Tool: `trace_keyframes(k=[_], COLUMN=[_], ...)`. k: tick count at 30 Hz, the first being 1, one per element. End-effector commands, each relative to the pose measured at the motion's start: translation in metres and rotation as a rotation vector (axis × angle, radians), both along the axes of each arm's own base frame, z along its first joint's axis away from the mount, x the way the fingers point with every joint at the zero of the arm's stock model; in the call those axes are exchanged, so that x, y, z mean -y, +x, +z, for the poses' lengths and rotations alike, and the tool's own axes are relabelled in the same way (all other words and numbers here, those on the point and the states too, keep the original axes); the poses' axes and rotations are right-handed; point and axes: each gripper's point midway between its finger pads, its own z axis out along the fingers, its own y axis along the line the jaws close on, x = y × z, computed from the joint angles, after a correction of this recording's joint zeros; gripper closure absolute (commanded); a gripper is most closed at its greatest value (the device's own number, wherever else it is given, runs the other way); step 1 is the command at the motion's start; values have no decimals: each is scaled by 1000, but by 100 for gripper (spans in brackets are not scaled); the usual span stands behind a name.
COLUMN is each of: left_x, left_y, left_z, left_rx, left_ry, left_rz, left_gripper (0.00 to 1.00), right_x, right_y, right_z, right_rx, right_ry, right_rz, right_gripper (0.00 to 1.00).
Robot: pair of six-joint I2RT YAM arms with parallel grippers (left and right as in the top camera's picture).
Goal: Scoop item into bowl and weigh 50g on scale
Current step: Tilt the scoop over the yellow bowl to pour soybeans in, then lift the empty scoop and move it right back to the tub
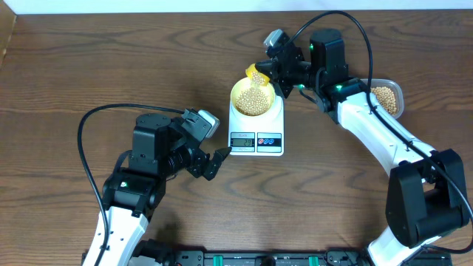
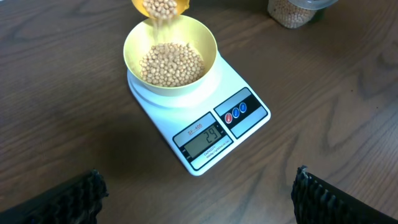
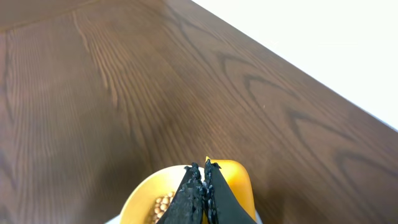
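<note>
The pale-yellow bowl (image 1: 255, 97) sits on the white scale (image 1: 259, 133) and holds a heap of tan beans (image 2: 171, 64). The scale's display (image 2: 204, 138) reads 29. My right gripper (image 1: 267, 72) is shut on the bright yellow scoop (image 3: 239, 186), tilted over the bowl's far rim; beans (image 2: 160, 9) fall from it into the bowl. The scoop (image 2: 159, 6) shows at the top edge of the left wrist view. My left gripper (image 1: 219, 161) is open and empty, over the table just left of the scale's front edge.
A clear plastic container (image 1: 387, 98) with more beans stands at the right, behind my right arm; it also shows in the left wrist view (image 2: 293, 11). The table's far edge runs along the top. Cables trail from both arms.
</note>
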Motion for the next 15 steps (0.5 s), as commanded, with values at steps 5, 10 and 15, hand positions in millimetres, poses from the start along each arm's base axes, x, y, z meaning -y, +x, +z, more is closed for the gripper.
trace_keyframes(k=[5, 10, 15], left_x=[-2, -2, -2], left_y=[0, 0, 0], left_z=[-4, -4, -4], left_rx=[-15, -14, -15], left_ry=[-1, -2, -1], left_rz=[18, 18, 18], left_gripper=[2, 2, 2], right_x=[-9, -15, -15], right_y=[-9, -19, -22], right_z=[-7, -4, -5], right_rx=[61, 87, 86], right_ry=[-47, -30, -35], right_rz=[87, 167, 185], right_gripper=[99, 99, 99])
